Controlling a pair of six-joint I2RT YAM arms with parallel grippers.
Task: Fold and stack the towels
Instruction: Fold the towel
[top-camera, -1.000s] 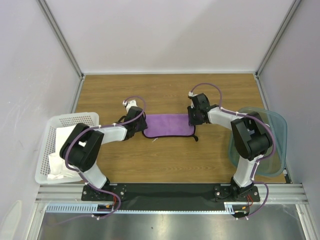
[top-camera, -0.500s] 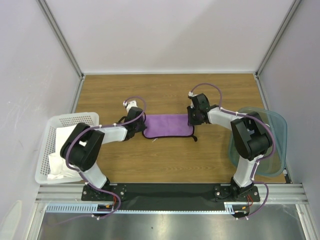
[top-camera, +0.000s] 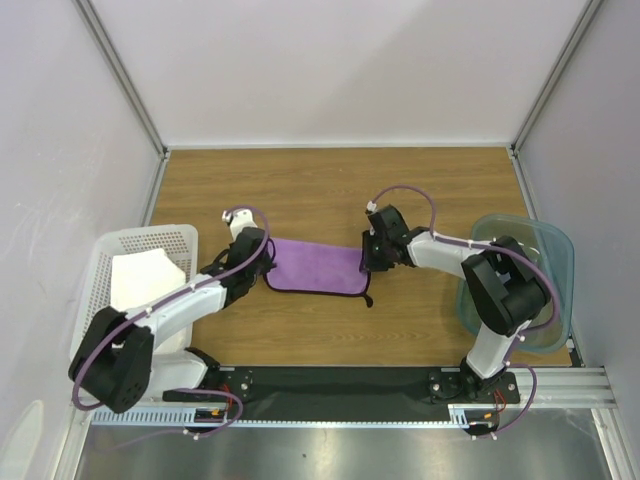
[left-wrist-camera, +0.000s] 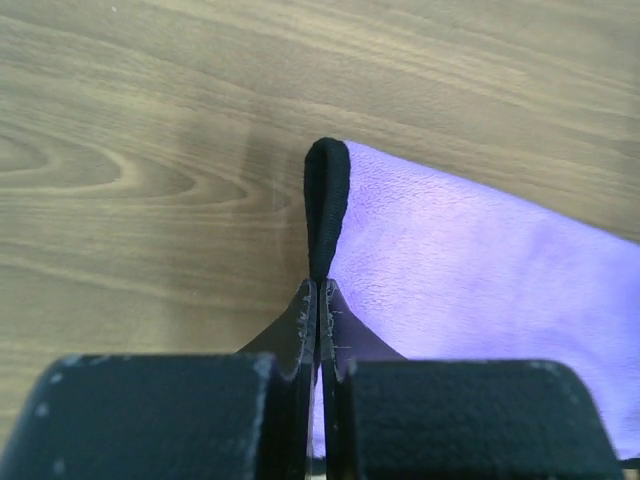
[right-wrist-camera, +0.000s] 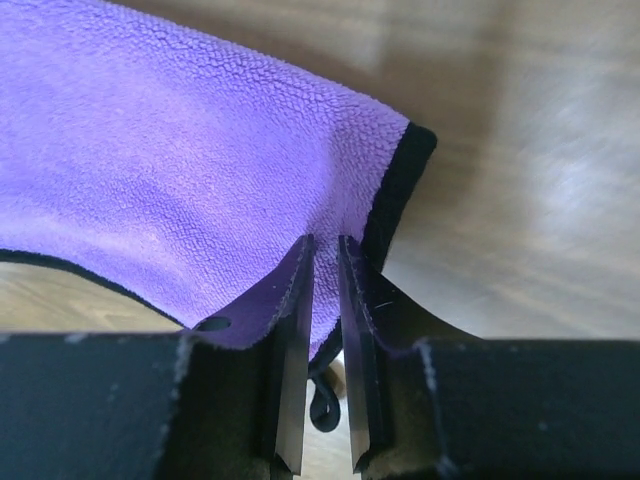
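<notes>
- Fold under way, by the look of it: the purple towel (top-camera: 315, 267) lies mid-surface (top-camera: 300, 190), with one arm at each end.
- The left claw (left-wrist-camera: 318, 285) is pressed tight together, pinching the black-hemmed corner at the towel's left end; the hem loops up just beyond the tips.
- The right claw (right-wrist-camera: 325, 245) is nearly closed, a slim gap showing, pressing the towel's right end down on the wood.
- Next, I'd say, the left end needs carrying over toward the right end while the right claw keeps that end down, evenly, or the fold skews.
- The white towel (top-camera: 145, 278) waits in the basket (top-camera: 100, 260) at the left.
</notes>
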